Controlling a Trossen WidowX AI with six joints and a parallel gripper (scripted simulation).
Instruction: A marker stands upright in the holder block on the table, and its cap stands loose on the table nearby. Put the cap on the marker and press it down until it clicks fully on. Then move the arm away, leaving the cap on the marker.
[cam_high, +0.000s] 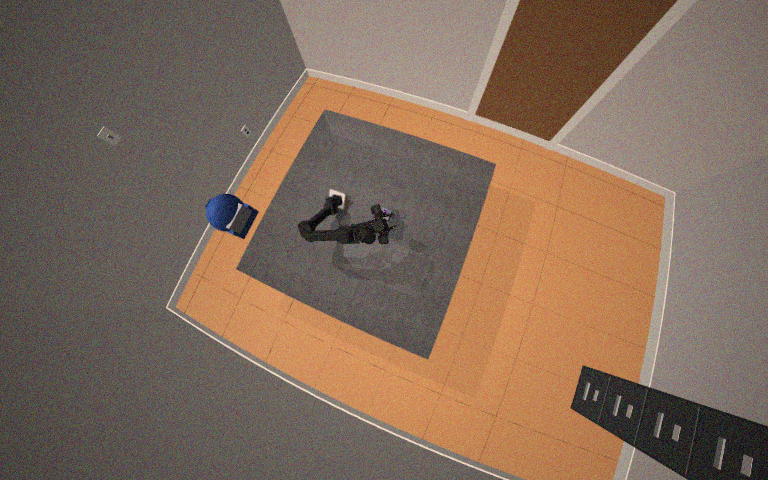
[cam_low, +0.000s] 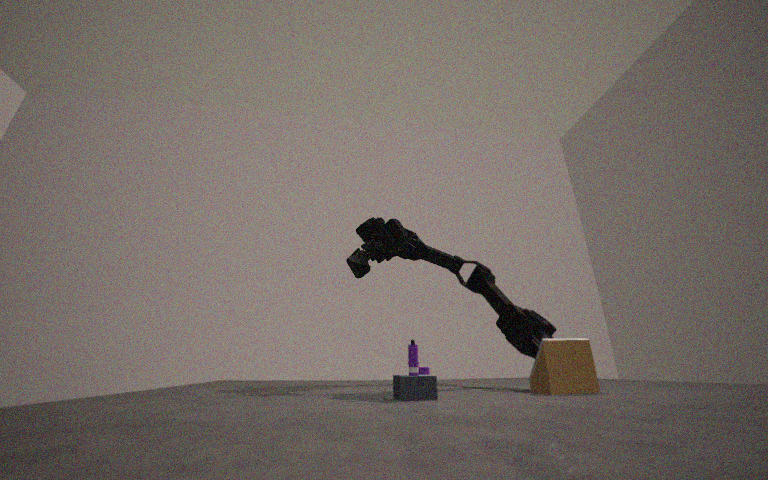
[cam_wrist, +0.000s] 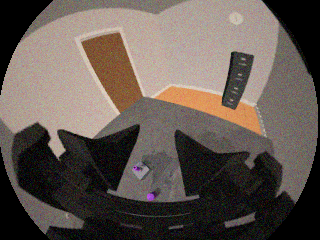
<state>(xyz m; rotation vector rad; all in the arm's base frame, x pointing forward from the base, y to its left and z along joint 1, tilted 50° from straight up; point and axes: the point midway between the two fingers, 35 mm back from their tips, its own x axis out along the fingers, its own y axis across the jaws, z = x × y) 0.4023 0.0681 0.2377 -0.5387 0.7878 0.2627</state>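
A purple marker (cam_low: 413, 355) (cam_wrist: 137, 169) (cam_high: 385, 211) with a dark tip stands upright in the grey holder block (cam_low: 415, 388) (cam_wrist: 143, 173). The small purple cap (cam_low: 424, 370) (cam_wrist: 151, 197) stands on the table behind the block in the exterior view, and near the lower middle of the wrist view. The arm hides it in the top view. My gripper (cam_wrist: 157, 130) is partly open and empty, with a clear gap between its black fingers. It hangs high above the table, well above the marker and cap, and is tilted rather than pointing straight down.
The arm's base stands on a wooden block (cam_low: 569, 367) with a white top, on the dark grey table (cam_high: 362, 141). A blue object (cam_high: 222, 212) is beyond the table's edge. A black cabinet (cam_wrist: 237, 80) stands farther off in the room.
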